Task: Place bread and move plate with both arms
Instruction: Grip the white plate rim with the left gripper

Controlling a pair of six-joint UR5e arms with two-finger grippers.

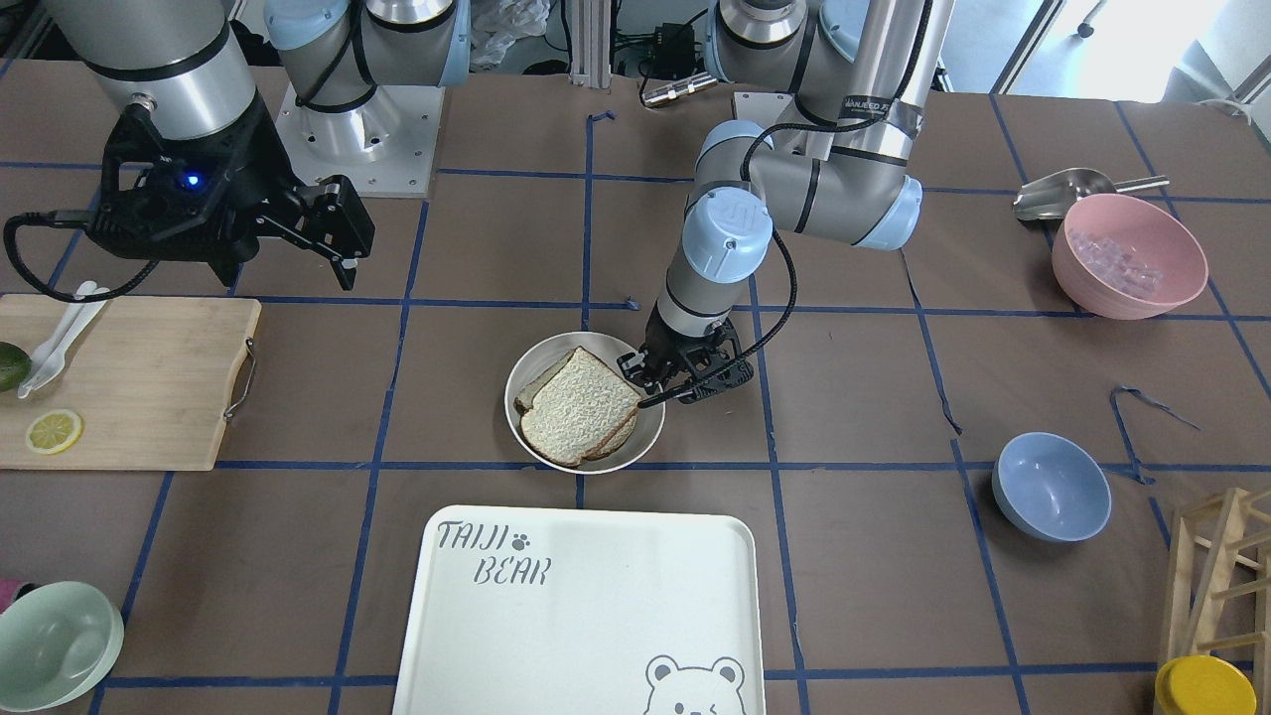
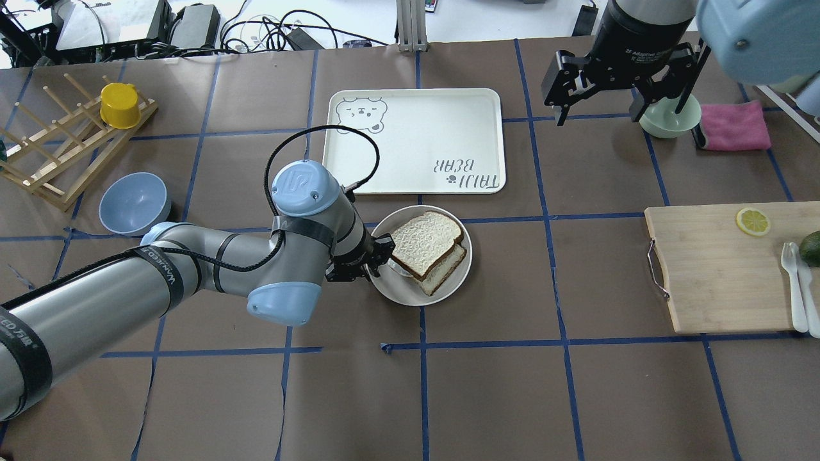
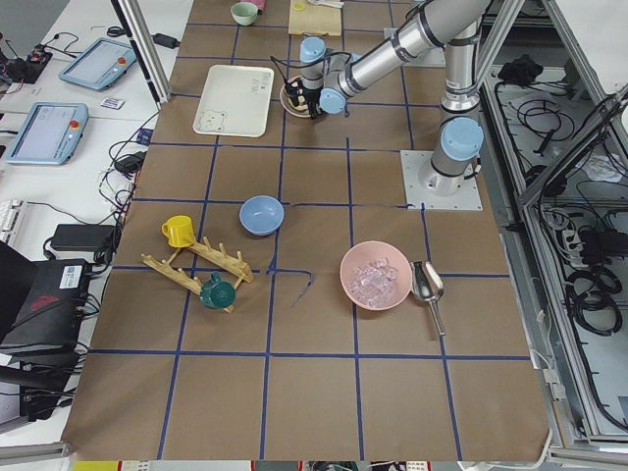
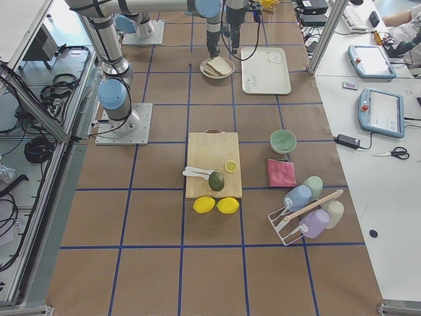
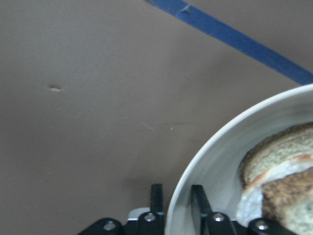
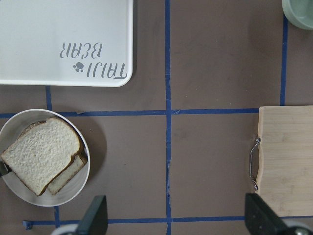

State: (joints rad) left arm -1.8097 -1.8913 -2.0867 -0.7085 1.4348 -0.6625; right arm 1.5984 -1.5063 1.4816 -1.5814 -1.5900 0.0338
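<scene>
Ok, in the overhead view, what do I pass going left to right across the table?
Blue bowl → plate → green bowl → pink cloth → avocado. The tray, rack and cutting board overlap these, so they are left out.

Overhead and front-facing cameras look steeply down from opposite sides, both showing the plate mid-view.

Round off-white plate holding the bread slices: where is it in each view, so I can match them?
Front-facing: round off-white plate at centre, above the white bear-printed tray.
Overhead: centre, below the tray.
Exterior left: top centre, right of tray.
Exterior right: top centre, left of tray.
Left wrist: lower right; no tray.
Right wrist: lower left, below tray.
Landmark: the tray.
</scene>
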